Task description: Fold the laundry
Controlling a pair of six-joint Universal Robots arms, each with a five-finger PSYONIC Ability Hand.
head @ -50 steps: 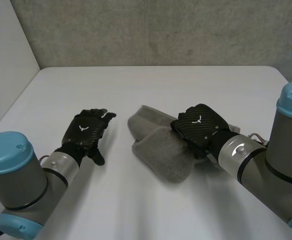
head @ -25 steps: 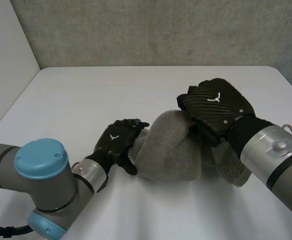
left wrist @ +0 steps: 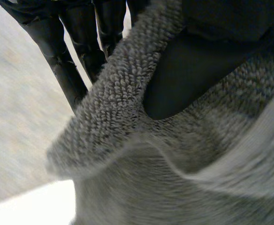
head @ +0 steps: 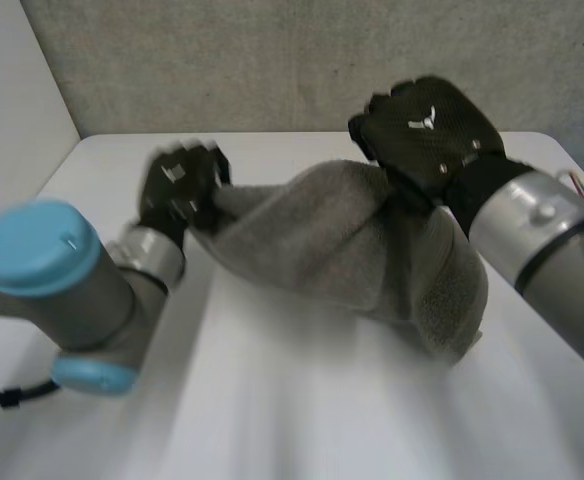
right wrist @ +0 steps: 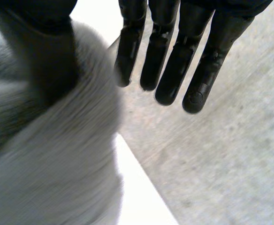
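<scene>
A grey towel (head: 342, 235) hangs in the air above the white table (head: 272, 410), stretched between both hands. My left hand (head: 180, 185) holds its left end; in the left wrist view the towel's looped edge (left wrist: 123, 108) is pinched between the thumb (left wrist: 198, 61) and the fingers (left wrist: 66, 65). My right hand (head: 427, 125) is raised higher at the towel's right end, and the cloth sags below it. In the right wrist view its fingers (right wrist: 174, 56) are straight and spread, and the towel (right wrist: 43, 154) drapes round the thumb (right wrist: 48, 51).
A grey concrete wall (head: 272, 60) runs along the table's far edge, and a white wall (head: 12, 120) stands at the left. The left arm (head: 62, 290) lies low over the table's left front.
Both hands have risen and lifted the towel off the table. The left hand went from open on the table to a pinch on the towel's left end. The right hand's fingers have straightened.
</scene>
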